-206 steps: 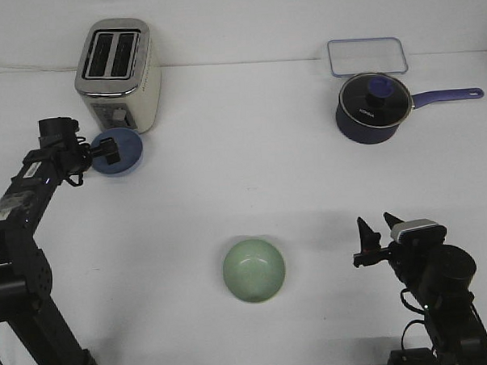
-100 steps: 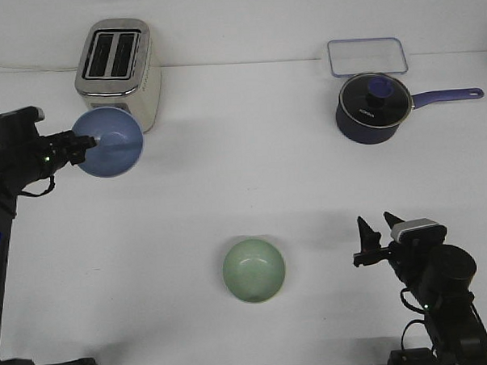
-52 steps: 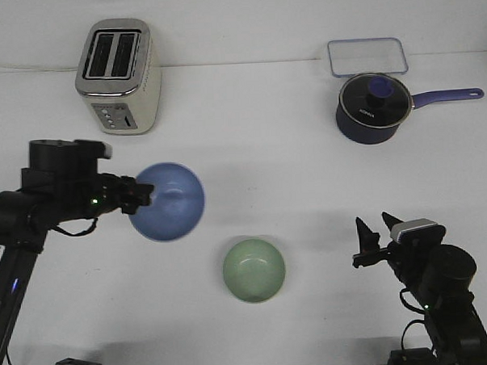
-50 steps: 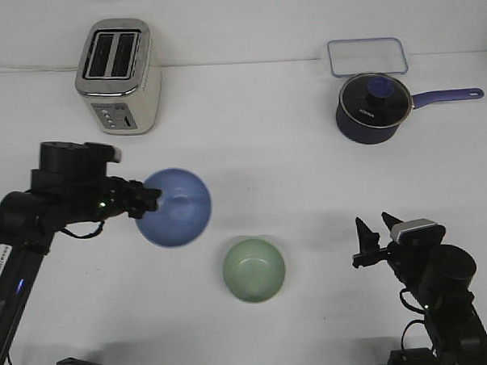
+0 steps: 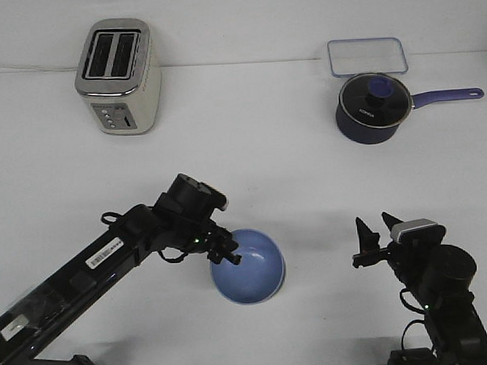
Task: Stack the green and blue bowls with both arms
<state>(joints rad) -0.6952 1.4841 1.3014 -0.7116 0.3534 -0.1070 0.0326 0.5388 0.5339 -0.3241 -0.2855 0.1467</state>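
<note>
Front view: the left arm [image 5: 109,253] reaches in from the lower left corner across the white table [image 5: 250,150], its left gripper [image 5: 226,254] pinching the far-left rim of the blue bowl [image 5: 249,267]; the bowl sits upright, mouth up, low in the centre of the table, and whether it rests on something or hangs just above the surface cannot be told; the green bowl cannot be made out, as only the blue one shows at that spot.

The right arm [image 5: 442,291] stands at the lower right, well apart from the blue bowl; its right gripper [image 5: 373,235] points toward the table's centre with its 2 dark fingers spread and nothing between them, and a small silver-grey block sits just behind them.

At the far left of the table stands a cream toaster [image 5: 117,65] with 2 slots on top; at the far right a dark navy saucepan [image 5: 373,104] with a glass lid and a blue knob has its handle pointing right; just behind the pan, touching or nearly touching it, lies a clear rectangular container lid [image 5: 367,56] with a pale blue rim; both lie well apart from the bowl and from either gripper.
</note>
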